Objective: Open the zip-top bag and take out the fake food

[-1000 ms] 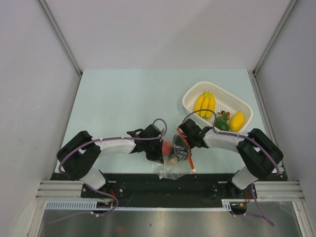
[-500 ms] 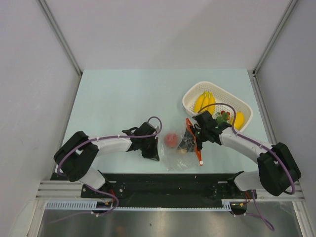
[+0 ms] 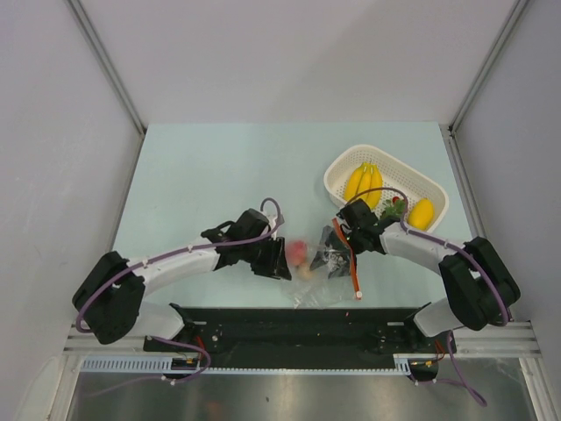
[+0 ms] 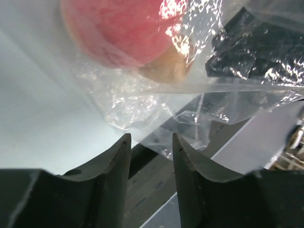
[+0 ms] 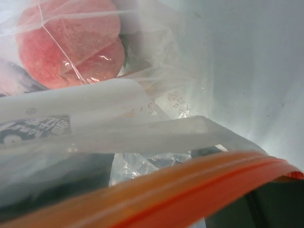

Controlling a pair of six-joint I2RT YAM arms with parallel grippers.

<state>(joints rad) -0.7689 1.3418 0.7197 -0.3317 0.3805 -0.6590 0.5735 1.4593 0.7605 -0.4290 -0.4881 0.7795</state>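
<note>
The zip-top bag (image 3: pixel 321 274) lies crumpled near the table's front edge, its red zip strip (image 3: pixel 353 268) hanging down on the right. My right gripper (image 3: pixel 340 242) is open at the bag's upper right part. In the right wrist view the zip strip (image 5: pixel 190 190) and plastic hide its fingers. A red piece (image 3: pixel 298 253) and a tan egg-like piece (image 3: pixel 306 271) sit at the bag's left end. Both show close up in the left wrist view, the red piece (image 4: pixel 118 28) above the tan piece (image 4: pixel 164 69). My left gripper (image 3: pixel 282 260) is open and empty just left of the red piece.
A white perforated basket (image 3: pixel 419 180) stands at the back right with a yellow banana bunch (image 3: pixel 362 182), a dark green vegetable (image 3: pixel 393 210) and a yellow lemon-like fruit (image 3: pixel 421 213) in it. The black base rail (image 3: pixel 289 320) runs just in front of the bag.
My right gripper carried the bag up and right, then back a little left. My left gripper came off the bag, then rose a little beside the red piece.
</note>
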